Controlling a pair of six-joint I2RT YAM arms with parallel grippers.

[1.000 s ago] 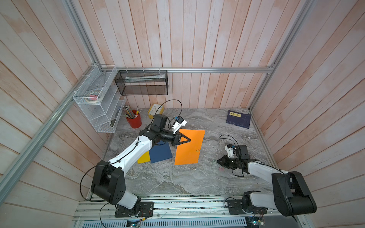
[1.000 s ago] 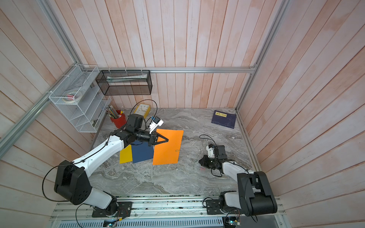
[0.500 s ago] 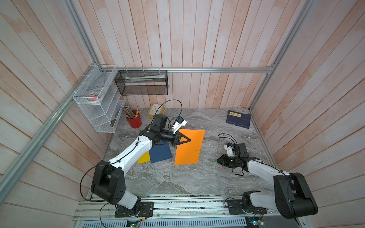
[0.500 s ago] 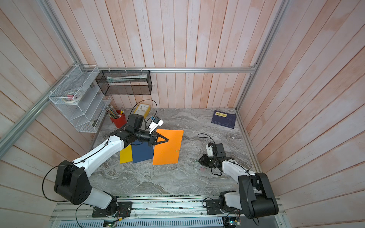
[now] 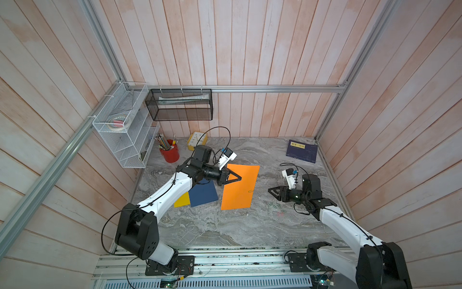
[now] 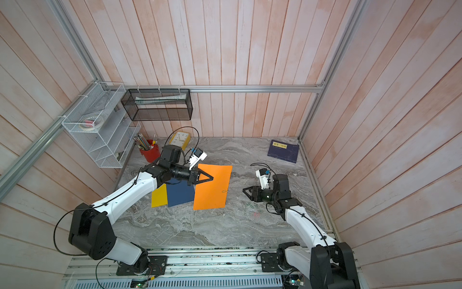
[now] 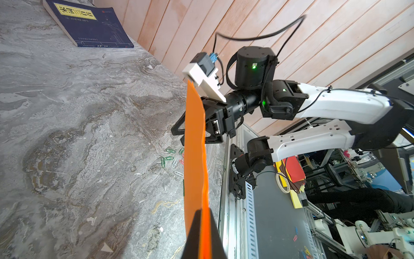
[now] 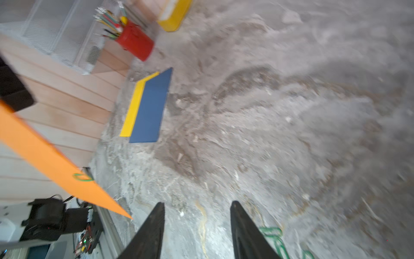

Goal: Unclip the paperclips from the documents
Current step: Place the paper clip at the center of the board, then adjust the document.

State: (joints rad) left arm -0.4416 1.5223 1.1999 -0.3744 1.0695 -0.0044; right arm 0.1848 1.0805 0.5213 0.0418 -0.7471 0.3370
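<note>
While the left jaws are clamped on one edge of the orange sheet [image 5: 240, 192], I see it held up clear of the surface [image 5: 212, 225], with one green paperclip [image 8: 82, 177] on the edge facing the right arm. Right jaws stand apart with nothing between them, raised over the surface, just beside a scatter of loose paperclips [image 5: 275, 207]: green, silvery, reddish. Blue sheet [image 5: 203, 194] lies flat, overlapping the yellow sheet [image 5: 181, 200], partly under the left arm [image 5: 170, 192]. Navy booklet [image 5: 301, 151] sits in the far corner, well apart
</note>
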